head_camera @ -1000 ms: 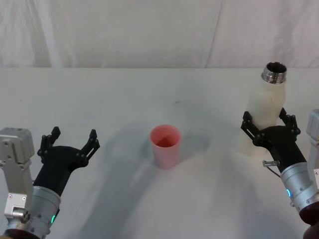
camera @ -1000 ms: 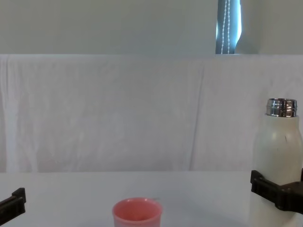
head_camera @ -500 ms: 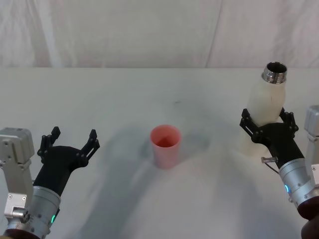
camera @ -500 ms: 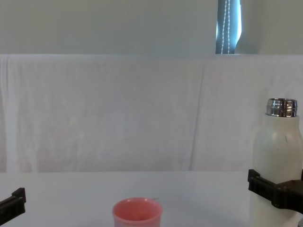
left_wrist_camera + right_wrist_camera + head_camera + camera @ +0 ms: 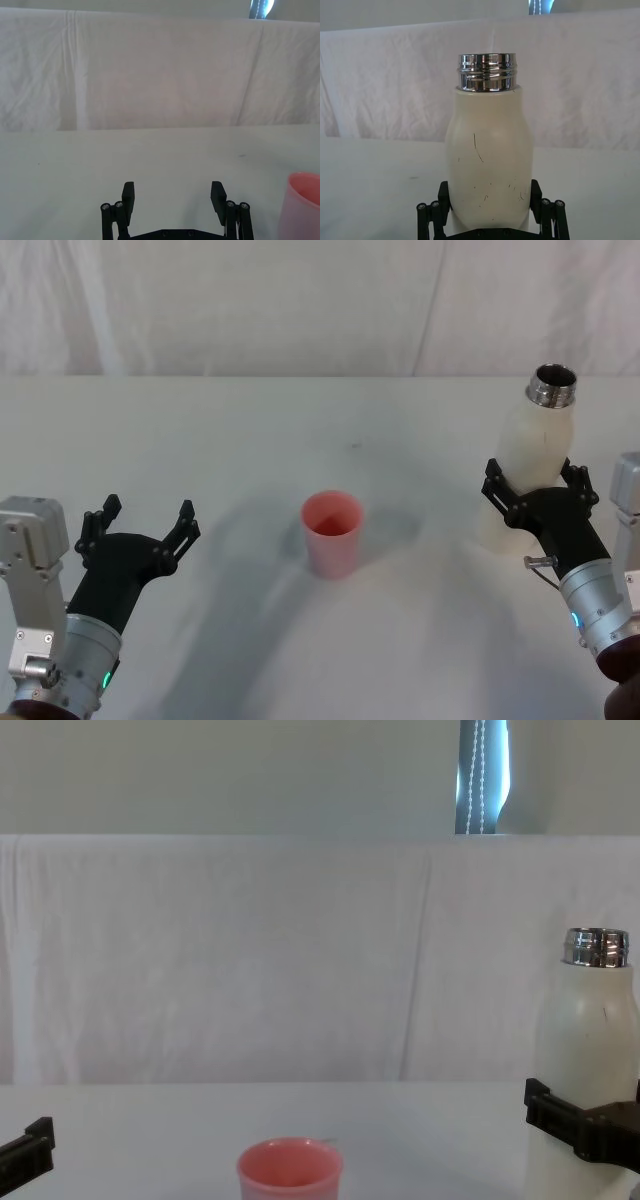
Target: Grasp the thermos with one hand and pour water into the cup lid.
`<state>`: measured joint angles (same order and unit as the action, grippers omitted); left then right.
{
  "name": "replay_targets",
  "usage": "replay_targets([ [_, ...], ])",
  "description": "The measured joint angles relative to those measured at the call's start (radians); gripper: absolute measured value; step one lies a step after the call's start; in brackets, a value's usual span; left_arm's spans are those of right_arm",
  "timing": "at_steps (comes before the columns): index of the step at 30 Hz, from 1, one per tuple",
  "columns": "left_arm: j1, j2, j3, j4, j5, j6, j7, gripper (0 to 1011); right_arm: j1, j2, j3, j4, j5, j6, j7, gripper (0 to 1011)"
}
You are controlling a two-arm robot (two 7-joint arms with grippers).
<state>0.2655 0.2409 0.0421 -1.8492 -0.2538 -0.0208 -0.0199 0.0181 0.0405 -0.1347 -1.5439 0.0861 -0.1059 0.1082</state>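
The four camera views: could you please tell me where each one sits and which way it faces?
Head: high, looking down at table, cup, thermos; both grippers show, left, right.
Chest: low, looking across at cup and thermos; gripper tips at edges.
Left wrist: behind its open, empty gripper, facing the backdrop; cup at edge.
Right wrist: behind its gripper, facing the thermos between its fingers.
Head and chest share cup and thermos.

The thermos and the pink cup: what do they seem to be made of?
The thermos has a matt cream-white coat, probably paint over metal, with thin dark scratches. Its neck is bare polished steel, with mirror-like reflections and thread rings. The cup looks like matt plastic: even salmon colour, no shine.
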Motion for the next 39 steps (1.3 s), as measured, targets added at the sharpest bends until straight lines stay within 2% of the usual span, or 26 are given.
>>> replay_targets([
  [17,0.0,0.0,0.0,0.0,0.0,0.0,0.0,1001,-0.001,0.004,-0.004,-0.006,-0.005,0.001,0.0,959],
  [22,0.0,0.0,0.0,0.0,0.0,0.0,0.0,1001,0.004,0.017,-0.013,-0.02,-0.024,0.002,0.004,959],
  [33,0.0,0.0,0.0,0.0,0.0,0.0,0.0,1001,0.012,0.025,-0.023,-0.049,-0.029,0.006,0.013,959],
  [39,0.0,0.0,0.0,0.0,0.0,0.0,0.0,1001,0.017,0.04,-0.036,-0.058,-0.063,0.001,0.012,959],
])
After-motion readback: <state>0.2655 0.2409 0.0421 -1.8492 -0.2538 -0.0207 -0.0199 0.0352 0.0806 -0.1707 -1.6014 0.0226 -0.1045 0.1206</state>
